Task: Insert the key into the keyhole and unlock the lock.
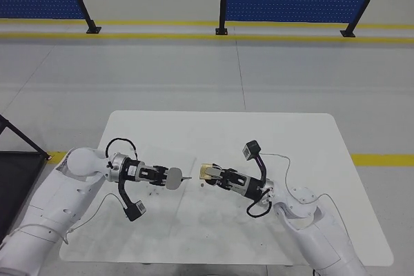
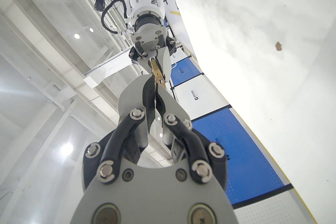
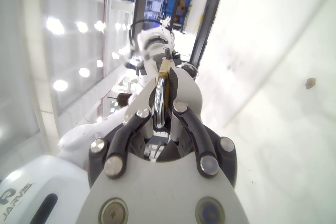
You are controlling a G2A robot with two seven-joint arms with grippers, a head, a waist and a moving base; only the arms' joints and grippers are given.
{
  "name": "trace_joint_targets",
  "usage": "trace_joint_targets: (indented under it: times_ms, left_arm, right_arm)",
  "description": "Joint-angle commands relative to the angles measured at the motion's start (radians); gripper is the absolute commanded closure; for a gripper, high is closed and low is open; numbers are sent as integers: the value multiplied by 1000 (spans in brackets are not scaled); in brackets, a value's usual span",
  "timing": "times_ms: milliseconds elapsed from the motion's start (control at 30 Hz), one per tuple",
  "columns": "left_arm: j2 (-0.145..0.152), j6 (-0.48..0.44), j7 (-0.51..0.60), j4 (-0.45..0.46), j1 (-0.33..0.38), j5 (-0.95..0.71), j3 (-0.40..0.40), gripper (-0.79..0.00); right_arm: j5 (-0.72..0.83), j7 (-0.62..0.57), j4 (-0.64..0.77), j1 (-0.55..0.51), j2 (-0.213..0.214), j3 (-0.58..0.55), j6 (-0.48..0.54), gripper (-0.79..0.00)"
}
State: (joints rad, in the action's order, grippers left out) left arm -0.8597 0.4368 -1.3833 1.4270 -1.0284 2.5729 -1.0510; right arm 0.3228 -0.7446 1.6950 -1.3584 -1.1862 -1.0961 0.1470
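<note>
Pinching the thin metal key (image 1: 185, 179) flat between the black pads (image 2: 149, 97) of the left gripper (image 1: 173, 178), pointing its slim tip at the lock (image 1: 208, 172), just beside it. Clamping that blocky brass lock in the right gripper (image 1: 216, 176), its rounded chrome shackle (image 3: 160, 101) lying back between the fingers (image 3: 187, 89). Holding both above the smooth white table (image 1: 297, 138), near its middle.

Gap: short stretch of open air between the key (image 1: 185, 179) tip in the left gripper (image 1: 177, 177) and the lock (image 1: 205, 169) in the right gripper (image 1: 210, 174).
Obstacles: both arms, nose to nose across mid-table (image 1: 297, 131); a small brown crumb (image 2: 278, 46) off to one side.
Passage: over the far tabletop.
</note>
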Motion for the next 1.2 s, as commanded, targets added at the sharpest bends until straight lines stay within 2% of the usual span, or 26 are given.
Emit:
trace_joint_targets:
  times_ms: [0,467,1167]
  left_arm:
    - [2,10,10,-8,-2,2,2,0]
    - [-2,15,15,-30,24,-26,48,0]
    - [-19,2,2,-89,78,-76,106,0]
  right_arm:
    - [2,-4,0,4,0,1,-3,0]
    - [-21,5,-13,5,-4,33,35,0]
    - [-24,7,-15,5,-4,34,36,0]
